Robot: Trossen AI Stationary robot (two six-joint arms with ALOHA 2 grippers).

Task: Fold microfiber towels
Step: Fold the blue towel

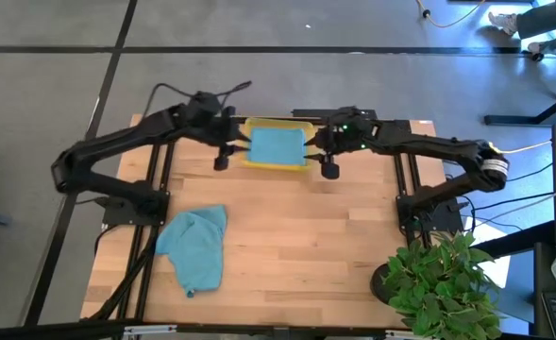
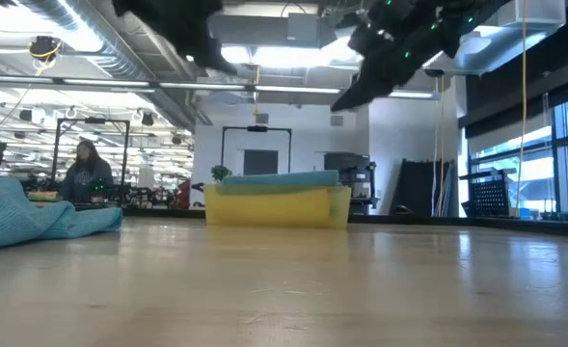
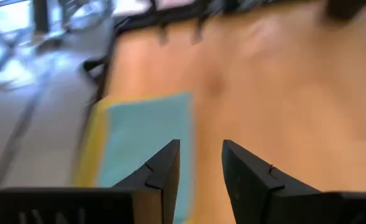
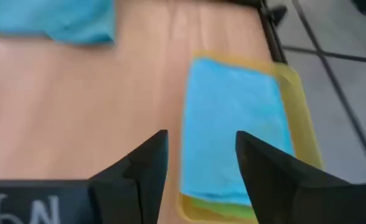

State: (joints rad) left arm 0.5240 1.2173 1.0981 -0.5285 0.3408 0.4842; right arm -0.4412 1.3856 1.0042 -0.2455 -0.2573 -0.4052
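We note a folded teal towel [image 1: 277, 145] lying on top in the yellow tray [image 1: 276, 124] at upper centre of the high view, with a green edge showing beneath it in the right wrist view. The left pincer [image 1: 223, 151] and right pincer [image 1: 328, 159] flank the tray, both parted and holding nothing. A second teal towel [image 1: 195, 247] lies crumpled at lower left of the worktop [image 1: 306, 246].
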